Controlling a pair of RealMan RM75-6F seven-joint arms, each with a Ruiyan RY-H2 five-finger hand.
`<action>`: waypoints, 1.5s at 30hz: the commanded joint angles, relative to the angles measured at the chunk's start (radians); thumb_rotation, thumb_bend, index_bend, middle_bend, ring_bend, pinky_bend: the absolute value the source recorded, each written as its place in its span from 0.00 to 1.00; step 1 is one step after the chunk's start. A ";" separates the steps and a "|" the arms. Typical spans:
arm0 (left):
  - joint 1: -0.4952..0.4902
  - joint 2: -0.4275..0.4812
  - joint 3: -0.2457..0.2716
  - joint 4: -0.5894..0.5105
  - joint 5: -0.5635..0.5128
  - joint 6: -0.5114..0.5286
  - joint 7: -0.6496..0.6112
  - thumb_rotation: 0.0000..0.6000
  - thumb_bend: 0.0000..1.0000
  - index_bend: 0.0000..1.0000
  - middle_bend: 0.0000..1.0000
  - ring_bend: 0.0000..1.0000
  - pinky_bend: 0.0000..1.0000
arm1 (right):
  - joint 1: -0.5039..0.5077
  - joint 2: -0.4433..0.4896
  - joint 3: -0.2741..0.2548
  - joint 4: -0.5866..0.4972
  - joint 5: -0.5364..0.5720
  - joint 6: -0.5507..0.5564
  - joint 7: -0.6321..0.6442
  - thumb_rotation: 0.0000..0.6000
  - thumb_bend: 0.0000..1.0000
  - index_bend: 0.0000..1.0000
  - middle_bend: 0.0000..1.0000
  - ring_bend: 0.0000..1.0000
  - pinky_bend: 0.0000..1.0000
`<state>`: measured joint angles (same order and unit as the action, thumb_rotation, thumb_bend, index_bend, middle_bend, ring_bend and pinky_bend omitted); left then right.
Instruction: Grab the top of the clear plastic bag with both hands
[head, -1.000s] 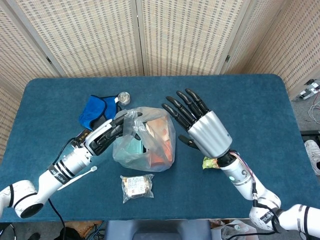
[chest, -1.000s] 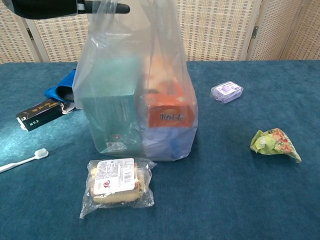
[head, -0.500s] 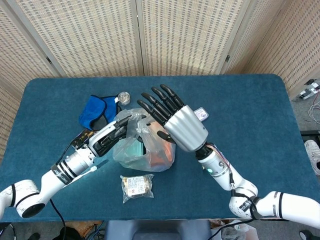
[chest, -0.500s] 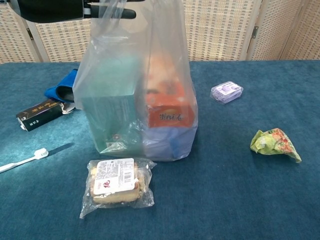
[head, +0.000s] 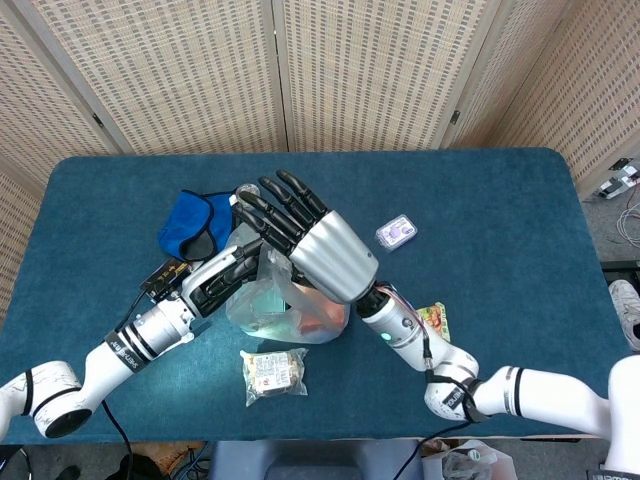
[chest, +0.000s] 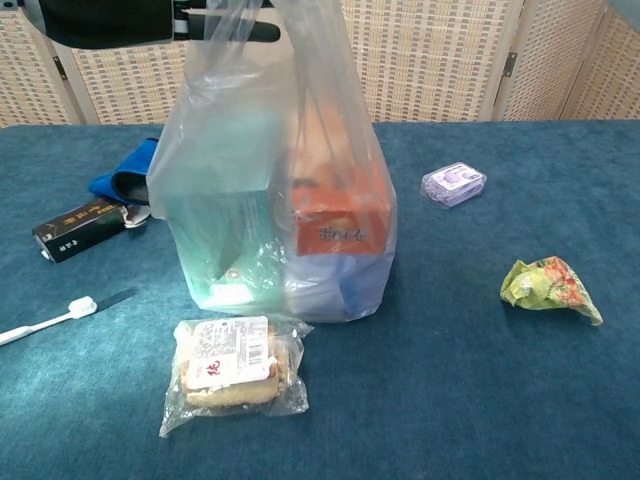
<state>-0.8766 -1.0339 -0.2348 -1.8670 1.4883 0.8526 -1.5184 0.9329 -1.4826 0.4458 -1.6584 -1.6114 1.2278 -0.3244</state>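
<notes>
Since a second ago the right hand (head: 318, 248) has swung in from the bag's right side and now sits over the top of the clear plastic bag (chest: 285, 190), fingers spread wide and pointing away from the robot — holding nothing that either view shows. Nearest the robot lies a wrapped snack (chest: 235, 362), with a toothbrush (chest: 45, 320) off to the left. Just behind the snack the bag stands upright near the middle of the blue table (head: 500, 200), a green box and an orange box visible through it. The left hand (head: 225, 272) has its fingers at the upper left of the bag, apparently gripping the plastic there. So I judge the task about half done — the right hand must yet close on the top. Beyond lie a blue cloth (head: 190, 220) and a small purple packet (head: 396, 232).
</notes>
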 joint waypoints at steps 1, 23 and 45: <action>0.002 0.004 0.000 -0.004 0.003 0.000 -0.007 0.34 0.25 0.15 0.19 0.23 0.31 | 0.022 -0.021 0.001 0.027 -0.010 0.012 0.009 1.00 0.18 0.01 0.14 0.01 0.08; 0.009 0.023 0.010 -0.002 0.032 0.002 -0.058 0.30 0.25 0.16 0.22 0.26 0.31 | 0.058 -0.043 0.015 0.096 0.000 0.101 0.017 1.00 0.27 0.01 0.17 0.04 0.09; 0.035 0.070 0.043 -0.030 0.067 0.034 -0.074 0.17 0.25 0.19 0.27 0.30 0.34 | 0.042 0.005 0.011 0.052 0.028 0.135 -0.018 1.00 0.27 0.01 0.17 0.04 0.09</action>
<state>-0.8423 -0.9652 -0.1926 -1.8965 1.5555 0.8860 -1.5936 0.9757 -1.4788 0.4570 -1.6050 -1.5834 1.3620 -0.3426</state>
